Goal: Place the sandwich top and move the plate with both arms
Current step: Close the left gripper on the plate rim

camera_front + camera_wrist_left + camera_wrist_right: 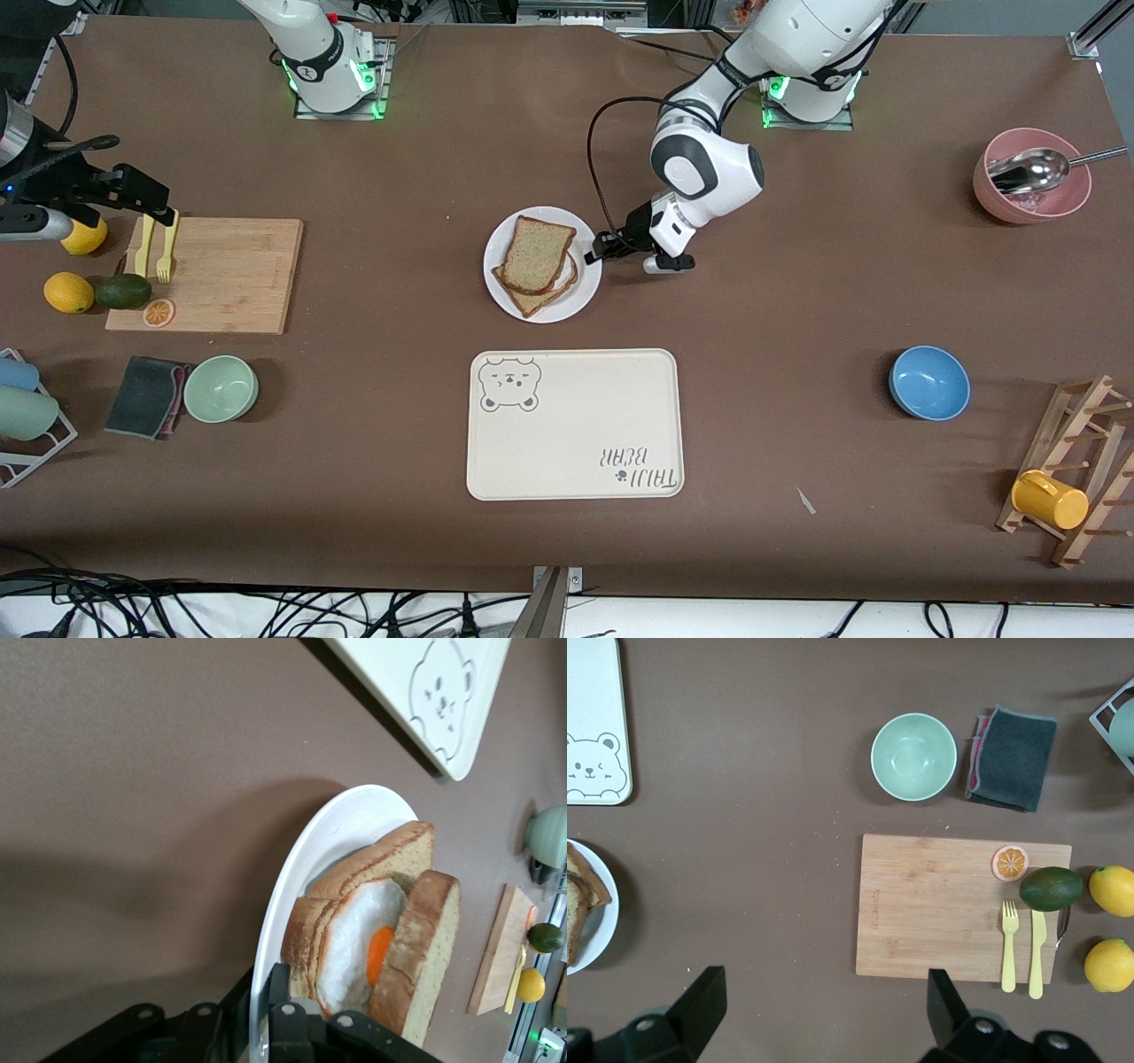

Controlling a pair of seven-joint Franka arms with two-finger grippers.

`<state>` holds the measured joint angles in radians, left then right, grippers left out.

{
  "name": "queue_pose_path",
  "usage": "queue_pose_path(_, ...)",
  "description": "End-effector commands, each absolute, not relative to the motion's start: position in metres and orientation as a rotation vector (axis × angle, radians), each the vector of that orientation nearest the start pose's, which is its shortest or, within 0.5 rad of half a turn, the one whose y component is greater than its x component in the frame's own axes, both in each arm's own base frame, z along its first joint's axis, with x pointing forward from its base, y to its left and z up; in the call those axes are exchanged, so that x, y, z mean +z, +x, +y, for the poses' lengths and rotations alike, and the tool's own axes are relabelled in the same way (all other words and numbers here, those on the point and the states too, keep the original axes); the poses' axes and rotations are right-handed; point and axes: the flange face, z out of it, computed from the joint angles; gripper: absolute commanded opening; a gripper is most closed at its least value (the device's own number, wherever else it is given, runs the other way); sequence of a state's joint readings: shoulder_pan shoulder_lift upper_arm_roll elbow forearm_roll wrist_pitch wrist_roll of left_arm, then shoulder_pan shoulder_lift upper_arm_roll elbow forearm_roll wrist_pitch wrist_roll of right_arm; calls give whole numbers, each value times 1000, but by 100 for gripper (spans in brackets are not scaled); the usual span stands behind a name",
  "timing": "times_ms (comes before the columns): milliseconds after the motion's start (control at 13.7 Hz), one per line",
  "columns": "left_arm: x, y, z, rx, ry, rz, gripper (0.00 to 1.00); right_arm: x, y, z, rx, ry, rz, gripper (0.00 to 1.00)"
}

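The white plate (pixel 567 306) stands mid-table, between the bear tray and the arms' bases. On it lies a stacked sandwich. The sandwich top (pixel 538 252), a speckled tan slice, rests tilted over a fried egg (pixel 363 948) and the bottom slice (pixel 381 859). My left gripper (pixel 595 255) is shut on the plate's rim at the edge toward the left arm's end. One finger (pixel 285 997) is over the rim and the other is under it. My right gripper (pixel 164 213) hangs open and empty above the cutting board's corner, well away from the plate.
The cream bear tray (pixel 576 425) lies nearer the camera than the plate. The cutting board (pixel 221 275) carries a fork, a knife and fruit. A green bowl (pixel 221 388) and grey cloth sit near it. A blue bowl (pixel 928 382), pink bowl (pixel 1032 177) and wooden rack (pixel 1076 470) stand at the left arm's end.
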<state>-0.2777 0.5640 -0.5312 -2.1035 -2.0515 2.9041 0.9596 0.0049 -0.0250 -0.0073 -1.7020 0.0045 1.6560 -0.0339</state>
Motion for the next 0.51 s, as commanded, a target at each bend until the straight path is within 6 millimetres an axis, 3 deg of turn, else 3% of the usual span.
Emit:
queue_pose_path(0,157,406,-350,103,2275,445,0,588,551,-2,40,-3130,-47,100)
queue_pose_path(439,182,438,-362,157,2200,483,0,589,551,-2,38,-3130,-47,100)
